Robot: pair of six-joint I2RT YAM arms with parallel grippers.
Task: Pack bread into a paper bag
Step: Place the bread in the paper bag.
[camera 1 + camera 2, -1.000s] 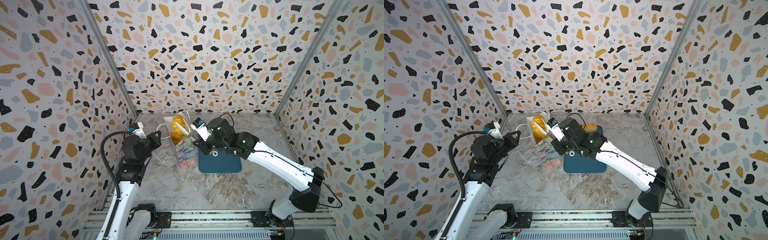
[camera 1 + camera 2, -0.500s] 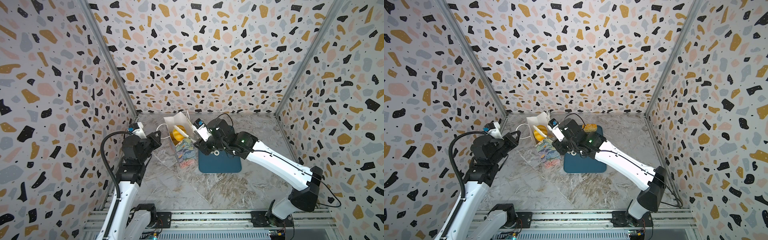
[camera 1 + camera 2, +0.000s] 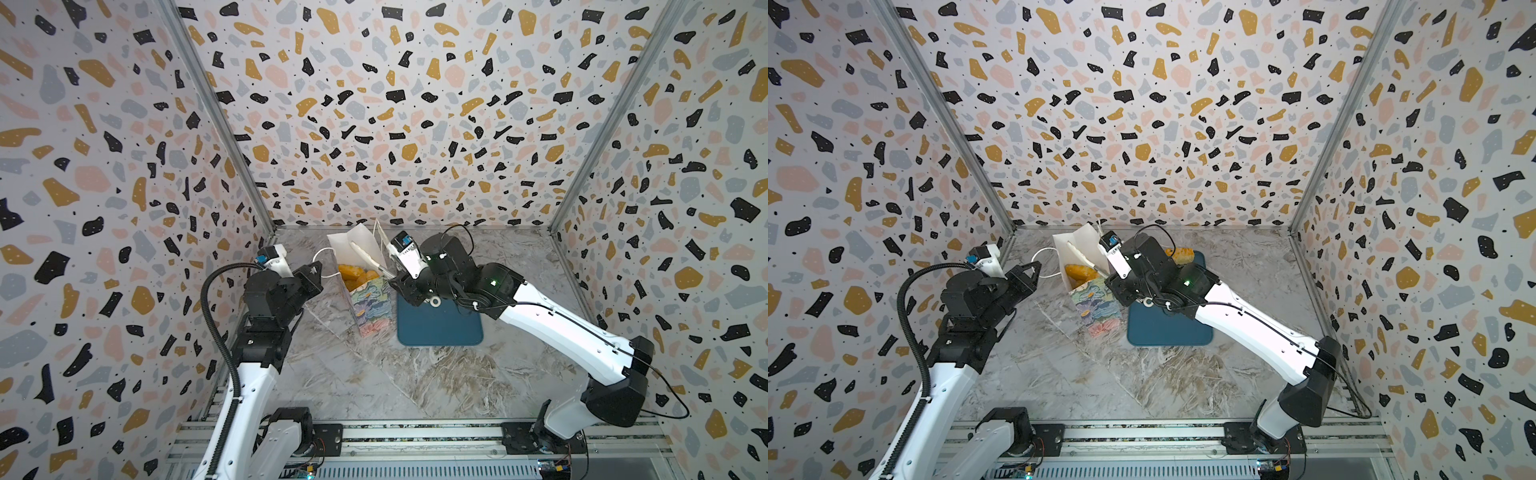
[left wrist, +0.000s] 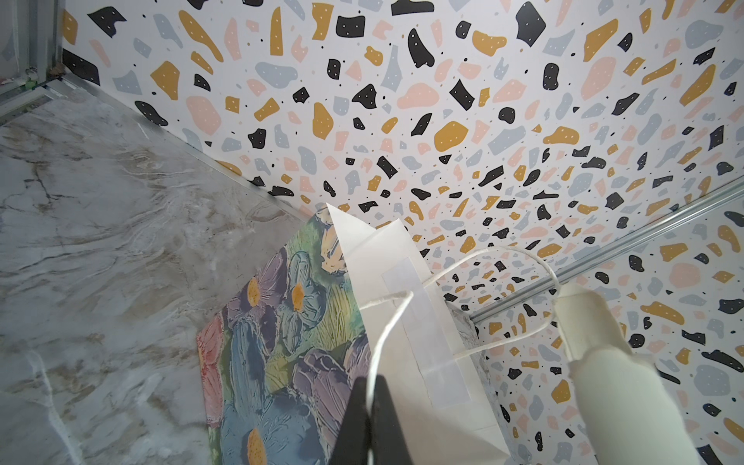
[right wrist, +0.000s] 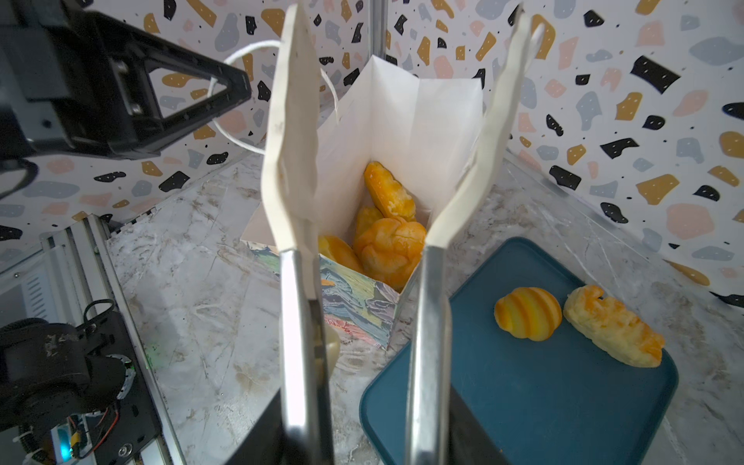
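Two pincers | my left pincer [image 4: 372,398] pinching white cord handle [image 4: 402,306] | my right pincer [image 5: 408,48] spread, empty, above pastel-printed paper bag [image 3: 370,303] | golden-orange bread pieces [image 5: 388,245] inside | striped roll [image 5: 527,312], crumb-topped piece [image 5: 612,326] on dark-teal flat tray [image 5: 543,394] beside bag.

White shells and black joints on both. The left arm [image 3: 249,390] has a ribbed black cable [image 3: 206,307]; the right arm [image 3: 557,328] has a green light [image 3: 493,283] (tiny) and cream-bladed, steel-shanked jaws.
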